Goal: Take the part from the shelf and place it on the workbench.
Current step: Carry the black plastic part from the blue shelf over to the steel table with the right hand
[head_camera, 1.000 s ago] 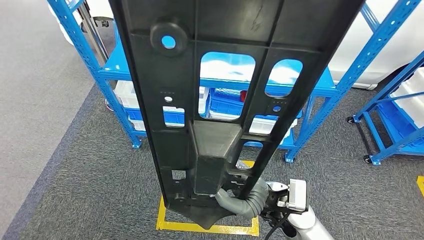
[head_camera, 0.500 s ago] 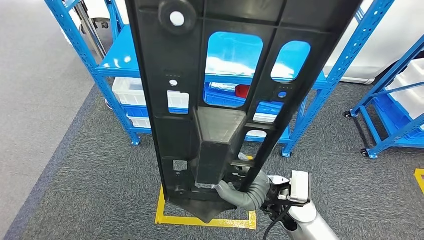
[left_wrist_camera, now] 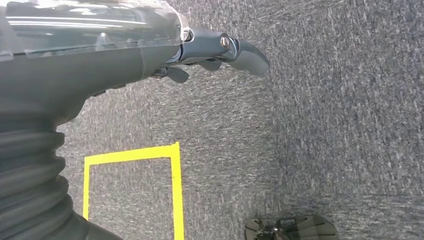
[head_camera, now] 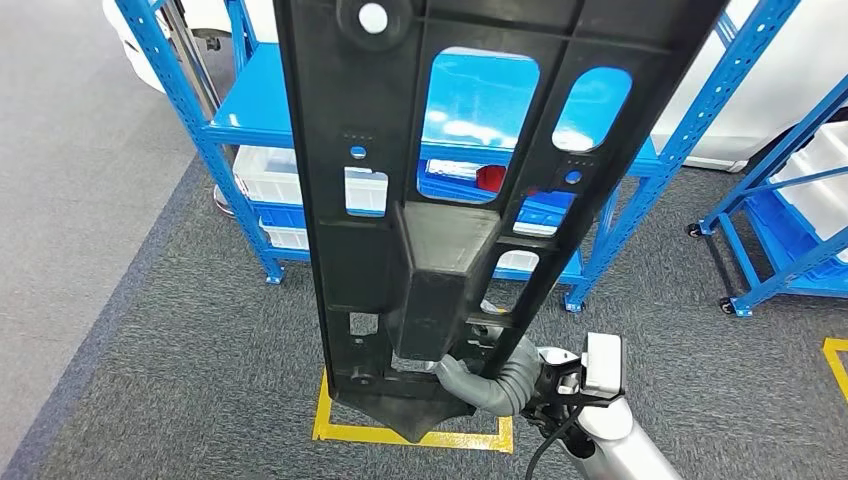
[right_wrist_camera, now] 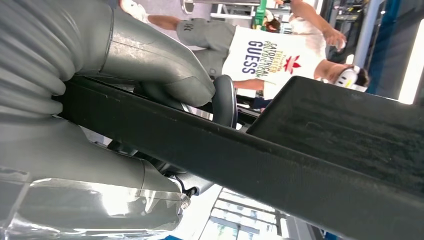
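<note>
One long black moulded plastic panel, ribbed and pierced with rounded windows and small square and round holes, stands nearly upright in the head view, rising from low in the picture past its top edge, with a raised boxy block at its middle. It hangs in the air above the carpet, held at its lower end, where it narrows to a blunt point. The right hand grips that lower end from the right side: its grey thumb and ribbed grey cover curl around the panel's edge bar. In the right wrist view the thick thumb presses on one face of the black bar and the dark fingers wrap the other, so the fingers are closed tight on the part. The left hand hangs over the floor, its dark fingers loosely apart and holding nothing.

Below the panel's point lies a yellow tape square on the dark grey carpet. Behind the panel stands a blue steel shelf rack with a bare blue upper deck and white and blue plastic bins on its lower levels. A second blue rack on castors stands to the right. A person in a white printed T-shirt appears in the right wrist view
</note>
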Controlling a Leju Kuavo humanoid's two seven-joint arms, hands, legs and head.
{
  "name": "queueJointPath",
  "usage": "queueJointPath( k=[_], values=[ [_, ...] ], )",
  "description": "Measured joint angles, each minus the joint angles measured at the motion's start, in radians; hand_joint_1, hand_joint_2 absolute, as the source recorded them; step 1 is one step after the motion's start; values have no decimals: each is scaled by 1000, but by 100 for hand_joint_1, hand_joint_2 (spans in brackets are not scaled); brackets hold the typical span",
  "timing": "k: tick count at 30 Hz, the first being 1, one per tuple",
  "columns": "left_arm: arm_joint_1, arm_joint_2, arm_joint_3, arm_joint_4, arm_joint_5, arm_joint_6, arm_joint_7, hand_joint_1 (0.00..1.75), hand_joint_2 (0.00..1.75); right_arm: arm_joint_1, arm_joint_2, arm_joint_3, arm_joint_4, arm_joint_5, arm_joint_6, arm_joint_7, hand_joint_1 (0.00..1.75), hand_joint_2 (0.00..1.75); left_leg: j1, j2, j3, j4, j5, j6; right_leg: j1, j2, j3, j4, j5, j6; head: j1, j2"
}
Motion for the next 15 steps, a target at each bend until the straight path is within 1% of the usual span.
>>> queueJointPath(
  k=[1, 2, 4, 5, 6, 7, 8, 9, 10, 11, 12, 13, 14, 15],
  values=[
    [0, 0, 0, 0, 0, 0, 0, 0, 175, -2, 0, 1, 0, -3, 0, 0, 175, 175, -1, 0, -3, 1, 1, -6, 3, 1, 11, -29, 5, -5, 0, 0],
    [0, 0, 0, 0, 0, 1, 0, 0, 175, -3, -1, 2, 1, -6, -1, 1, 175, 175, -1, 1, -6, 2, 2, -12, 6, 2, 11, -34, 2, -11, 0, 0],
    [0, 0, 0, 0, 0, 2, 0, 0, 175, -5, -1, 3, 1, -11, -2, 2, 175, 175, 1, 2, -8, 2, 1, -24, 5, 4, 8, -40, 7, -22, 0, 0],
    [-1, 0, 0, 0, 1, 3, -1, 0, 175, -7, -2, 4, 1, -13, -2, 3, 175, 175, 2, 3, -12, 14, -10, -29, 3, 5, 9, -44, 11, -29, 0, 0],
    [-1, 0, 0, 0, 2, 4, -1, 0, 175, -9, -2, 4, 1, -15, -3, 4, 175, 175, 2, 3, -25, 44, -31, -33, 1, 7, 10, -48, 14, -35, 0, 0],
    [-1, 0, 0, 0, 2, 5, -1, 0, 175, -11, -2, 4, 1, -17, -3, 4, 175, 175, 3, 3, -48, 97, -63, -35, 0, 8, 10, -50, 16, -39, 0, 0],
    [0, 0, 0, 0, 3, 6, -1, 0, 175, -12, -2, 5, 1, -19, -3, 5, 175, 175, 3, 3, -78, 167, -99, -37, 1, 11, 9, -50, 17, -42, 0, 0],
    [1, 0, 0, 0, 4, 6, -2, 0, 175, -11, -2, 5, 1, -21, -3, 6, 175, 175, 3, 3, -109, 237, -127, -39, 2, 15, 7, -49, 18, -44, 0, 0],
    [3, 0, 0, 0, 5, 6, -2, 0, 175, -11, -2, 6, 2, -21, -3, 7, 175, 175, 3, 3, -130, 285, -140, -40, 2, 20, 6, -49, 18, -44, 0, 0],
    [4, 0, 0, 0, 6, 6, -2, 0, 175, -11, -2, 7, 3, -22, -2, 7, 175, 175, 4, 2, -132, 294, -132, -40, 3, 27, 5, -47, 19, -44, 0, 0],
    [5, 0, 0, 0, 6, 6, -3, 0, 175, -11, -2, 8, 3, -22, -2, 8, 175, 175, 4, 0, -116, 262, -106, -39, 3, 35, 6, -46, 19, -44, 0, 0],
    [6, 0, 0, 0, 6, 6, -3, 0, 175, -12, -2, 9, 4, -23, -1, 8, 175, 175, 4, -7, -83, 196, -68, -36, 3, 44, 6, -44, 19, -42, 0, 0],
    [6, 0, 0, 0, 6, 6, -4, 0, 175, -12, -2, 9, 4, -25, -1, 8, 175, 175, 4, -24, -48, 124, -39, -32, 4, 53, 5, -41, 18, -40, 0, 0],
    [6, 0, 0, 0, 6, 7, -4, 0, 175, -14, -2, 9, 4, -26, -2, 8, 175, 175, 5, -40, -20, 64, -20, -29, 5, 62, 2, -37, 18, -36, 0, 0]
  ],
)
